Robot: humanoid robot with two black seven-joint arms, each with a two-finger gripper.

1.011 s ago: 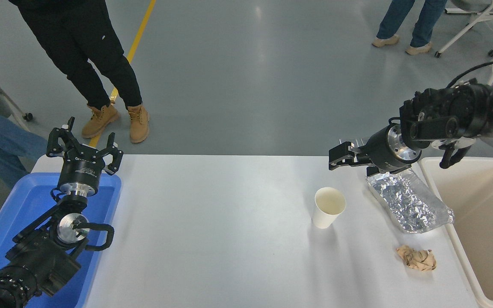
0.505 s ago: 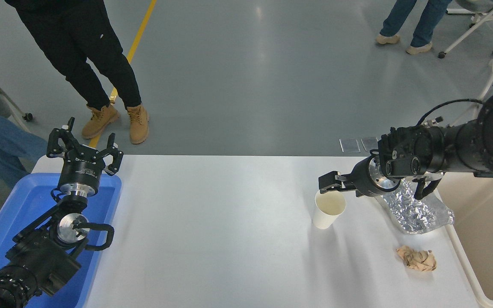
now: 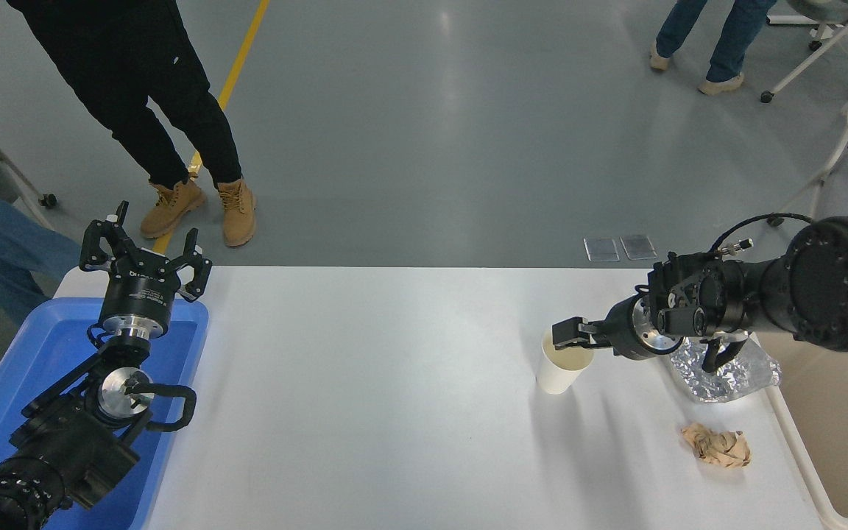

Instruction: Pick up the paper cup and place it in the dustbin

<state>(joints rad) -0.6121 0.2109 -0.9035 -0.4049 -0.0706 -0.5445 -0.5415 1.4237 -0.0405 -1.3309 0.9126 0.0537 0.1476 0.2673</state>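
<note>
Right now, fingers (image 3: 570, 335) at paper cup (image 3: 561, 370) rim

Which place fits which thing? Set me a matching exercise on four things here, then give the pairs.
Things:
1. paper cup
2. foil tray
3. paper ball
4. left gripper

Places:
A. above the blue tray
B. nearest the table's front edge, beside the dustbin
C. under the right arm's wrist
D. upright, with the right gripper at its rim

Pairs: 1-D, 2-C, 3-B, 4-A

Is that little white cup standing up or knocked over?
Standing upright. The paper cup rests on the table, open mouth up, with the right gripper at its rim.
</note>
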